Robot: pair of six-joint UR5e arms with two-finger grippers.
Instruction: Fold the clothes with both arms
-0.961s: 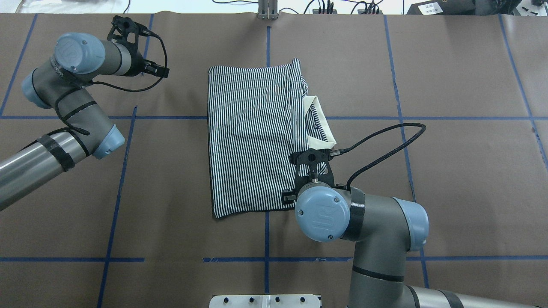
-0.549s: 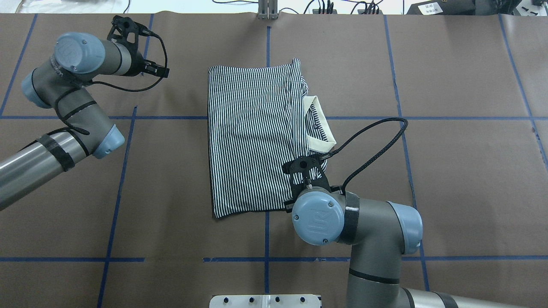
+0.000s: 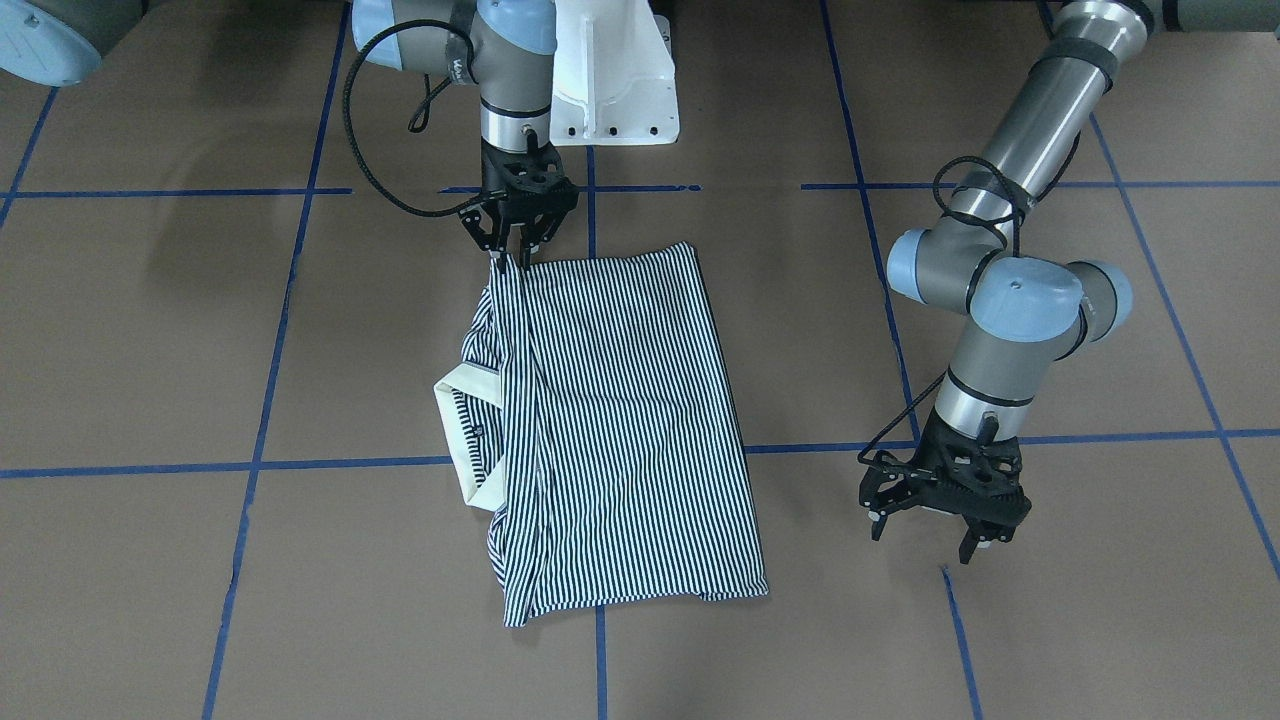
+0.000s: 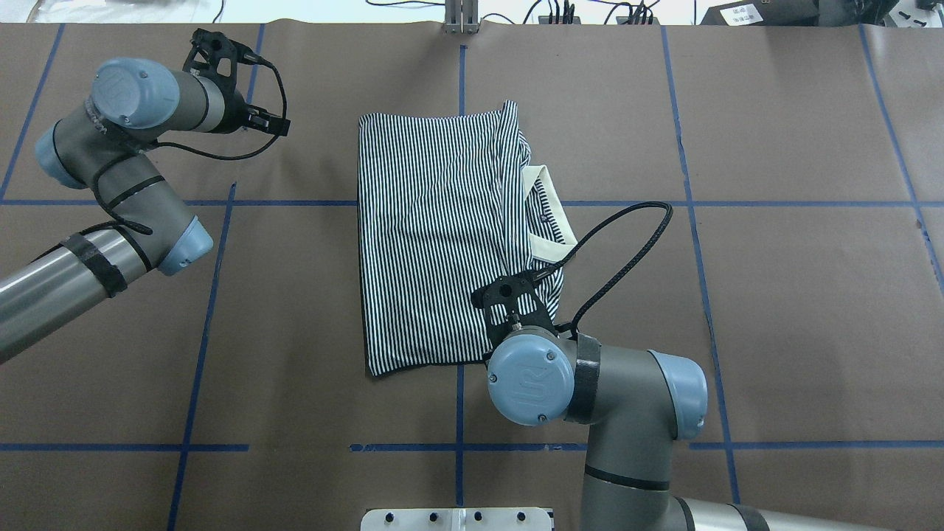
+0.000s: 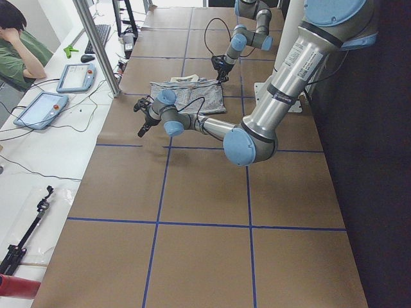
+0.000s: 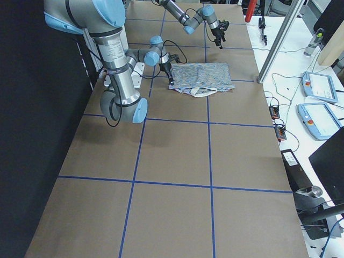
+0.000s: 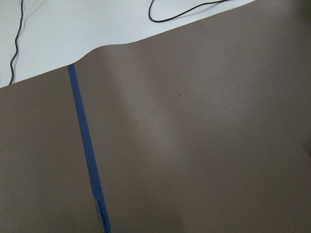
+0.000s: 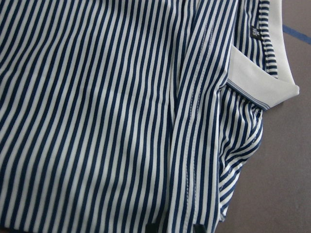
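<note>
Stripes of navy and white mark the polo shirt (image 4: 435, 243), which lies folded into a rough rectangle at the middle of the brown-papered table (image 4: 796, 310), flat across a crossing of blue tape lines (image 4: 199, 332). Its cream collar (image 4: 552, 221) pokes out from the edge on the robot's right side.

From my remote desk I see the right arm (image 4: 634, 398) bent over the corner of the polo shirt nearest the robot's base, on that same collar side. The right gripper (image 3: 511, 262) points down at a slant with its tips at the cloth's edge. The fingers stand drawn close together. In the right wrist view two dark fingertips (image 8: 151, 229) barely show at the bottom edge, with a stitched ridge of striped fabric between them. I cannot tell whether they pinch the cloth or merely rest on it.

The left arm (image 4: 110, 155) is off to the robot's left, well apart from the polo shirt. The left gripper (image 3: 925, 535) hovers over bare paper near the table's far side, fingers spread wide and holding nothing. Its wrist camera shows only brown paper, one strip of blue tape and, past the paper's edge, a white surface (image 7: 73, 29).

A seated person (image 5: 16, 45) in a green top shows at the edge of the left side view, beside two tablet-like pendants (image 5: 76, 77).
</note>
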